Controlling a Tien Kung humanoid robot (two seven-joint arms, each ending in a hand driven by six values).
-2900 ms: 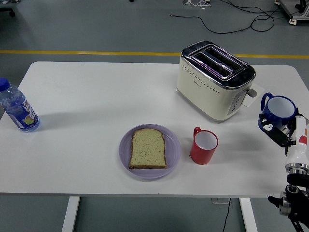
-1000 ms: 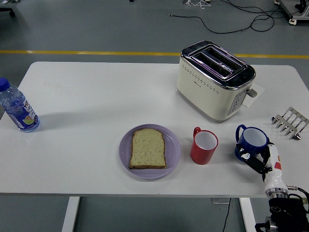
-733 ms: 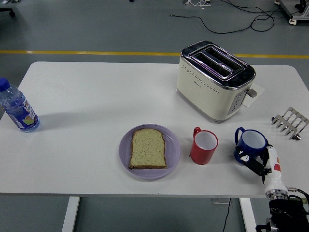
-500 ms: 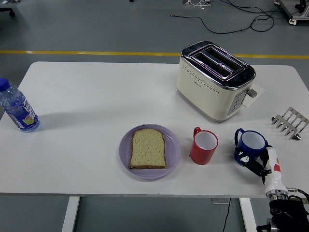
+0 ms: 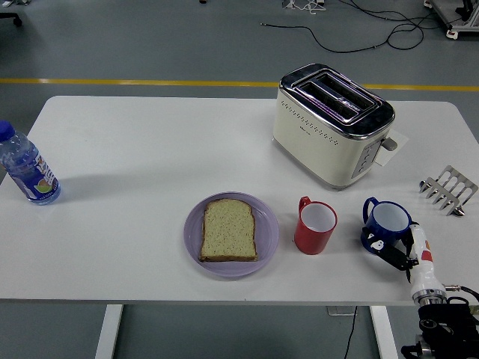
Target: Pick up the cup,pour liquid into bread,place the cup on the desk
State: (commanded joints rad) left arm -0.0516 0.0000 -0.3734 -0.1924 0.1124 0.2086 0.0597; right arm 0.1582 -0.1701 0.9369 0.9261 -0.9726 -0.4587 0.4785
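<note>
Carried down from beside the toaster (image 5: 334,123) over the past few seconds, the blue cup (image 5: 386,226) now stands upright on the tabletop (image 5: 135,157), barely shifted in the last half second. Black fingers (image 5: 391,253) of the robot's right hand (image 5: 400,250) curl against the cup's near lower wall, apparently gripping it, though how tightly cannot be told. Judging by this, the placing step is in hand: the cup looks set down, and the next move calls for spreading the fingers and drawing the hand back toward the near edge without tipping the cup.

Just left of the fingers stands a red mug (image 5: 315,225); farther left, the bread slice (image 5: 228,230) lies on its purple plate (image 5: 267,239). A metal toast rack (image 5: 447,190) sits beyond and right of the fingers; a water bottle (image 5: 27,169) is well away at far left.
</note>
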